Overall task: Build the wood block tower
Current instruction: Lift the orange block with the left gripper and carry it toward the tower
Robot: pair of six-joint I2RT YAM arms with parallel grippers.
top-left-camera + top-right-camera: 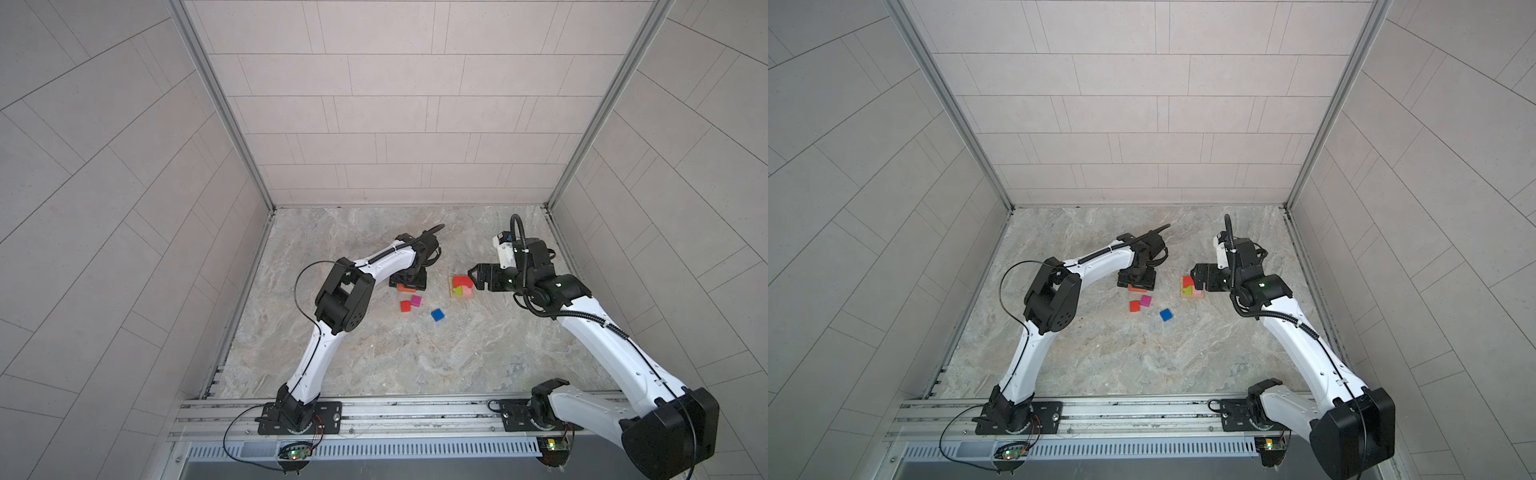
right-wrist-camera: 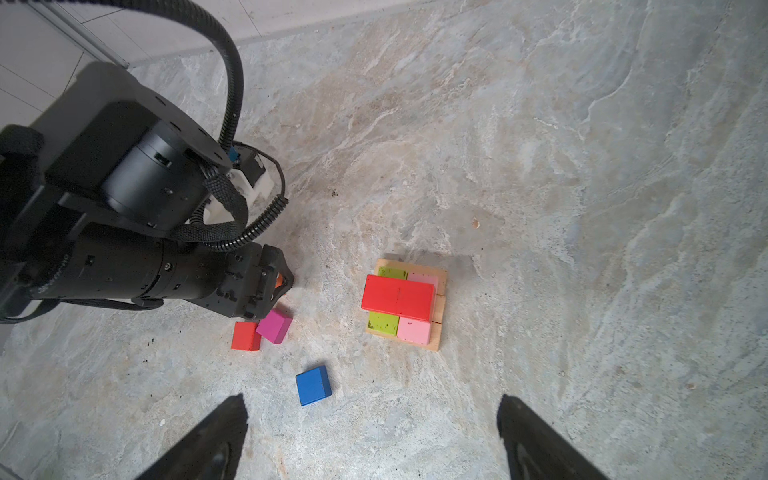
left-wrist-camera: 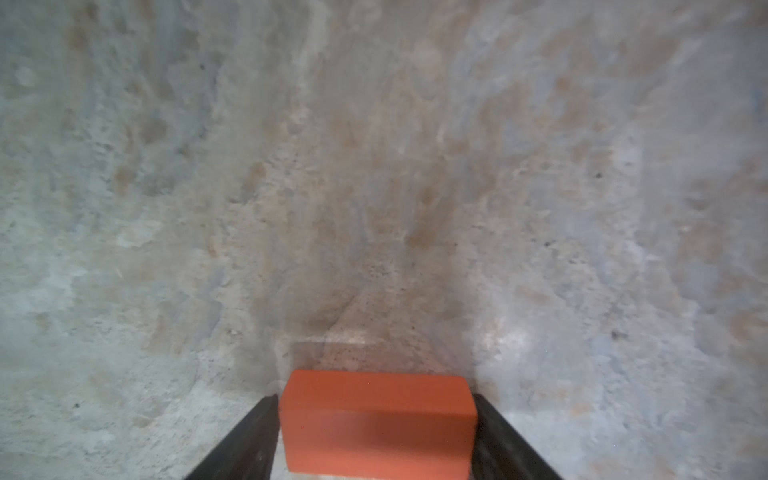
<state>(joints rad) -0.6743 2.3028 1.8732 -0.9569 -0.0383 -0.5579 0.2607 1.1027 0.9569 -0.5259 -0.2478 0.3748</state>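
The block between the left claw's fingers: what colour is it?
The block is orange; the left wrist view shows it best.

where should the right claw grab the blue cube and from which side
Take the blue cube across two opposite side faces, coming straight down from above with the open right claw. It sits flat and alone on the table, apart from the red cube and magenta cube, so every side is free.

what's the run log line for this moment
left gripper: astride orange block, grip unclear | right gripper: open, empty | tower: partly built
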